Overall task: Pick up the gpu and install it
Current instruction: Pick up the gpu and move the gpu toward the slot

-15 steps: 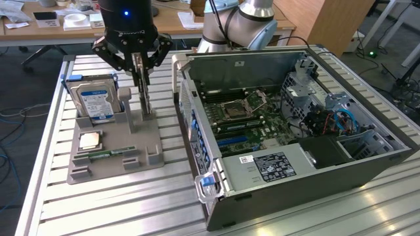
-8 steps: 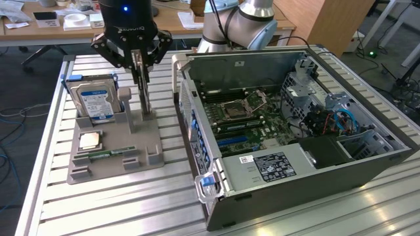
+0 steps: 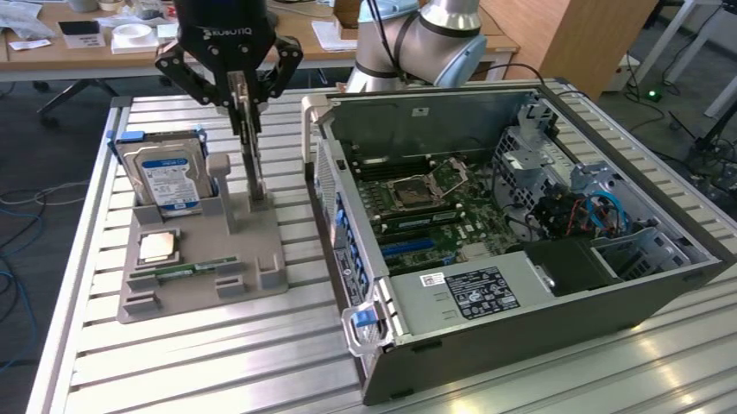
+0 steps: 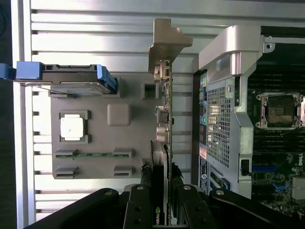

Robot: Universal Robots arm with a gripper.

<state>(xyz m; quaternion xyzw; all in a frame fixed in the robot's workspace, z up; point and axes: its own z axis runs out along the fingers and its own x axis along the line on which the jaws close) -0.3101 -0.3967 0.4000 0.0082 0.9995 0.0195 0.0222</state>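
The gpu [image 3: 252, 159] stands upright and edge-on, clamped inside the pincer [image 3: 245, 97].

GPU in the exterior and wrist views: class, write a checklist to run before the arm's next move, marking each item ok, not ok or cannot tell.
1. gripper closed on both sides of the gpu: ok.
2. gpu upright, not tilted: ok.
3. gpu lifted free of the grey holder: cannot tell.
4. computer case open, motherboard exposed: ok.
5. hard drive standing apart from the gpu: ok.
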